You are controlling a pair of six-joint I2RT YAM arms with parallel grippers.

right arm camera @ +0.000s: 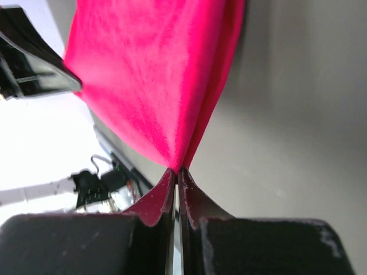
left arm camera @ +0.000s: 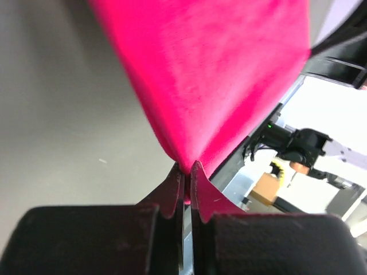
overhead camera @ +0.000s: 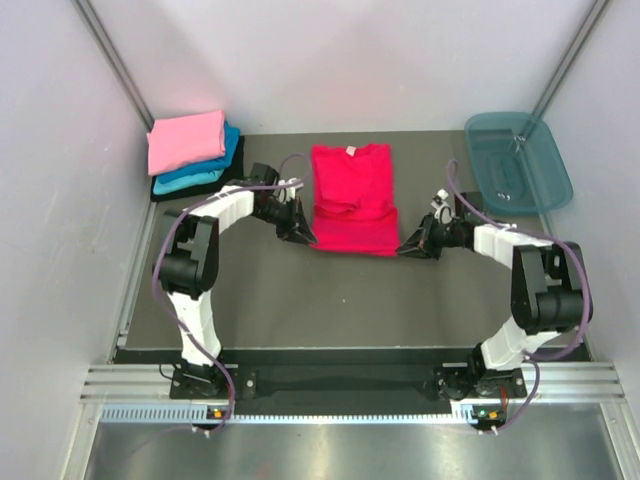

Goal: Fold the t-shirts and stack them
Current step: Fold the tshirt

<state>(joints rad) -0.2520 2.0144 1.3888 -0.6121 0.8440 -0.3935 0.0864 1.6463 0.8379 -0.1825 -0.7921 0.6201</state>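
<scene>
Red t-shirt (overhead camera: 352, 198) lay mid-desk, collar at far end, sleeves already tucked in so it read as a narrow strip. Near hem doubled up off the desk (overhead camera: 300, 310), held at both near corners — prob. so the fabric stayed taut across its width and could be carried toward the collar as one even fold.

Left gripper (overhead camera: 303, 233) at near-left corner; wrist view showed jaws pressed together w/ a pinch of red cloth (left arm camera: 206, 74) fanning out from the tips. Right gripper (overhead camera: 409, 246) at near-right corner, same story: jaws closed tight on the hem, red fabric (right arm camera: 155, 80) rising from the tips in two layers. Matched grip on both sides likely kept the fold line square.

Far-left corner: finished stack, pink t-shirt (overhead camera: 186, 141) on top, blue and turquoise t-shirts (overhead camera: 215, 168) under it, black t-shirt (overhead camera: 185, 189) at bottom, well apart from the red one — left clear as drop spot, by the look of it. Teal tub (overhead camera: 517, 162) far right, not involved.

Judged: four done, red mid-fold, stacking not yet done.
</scene>
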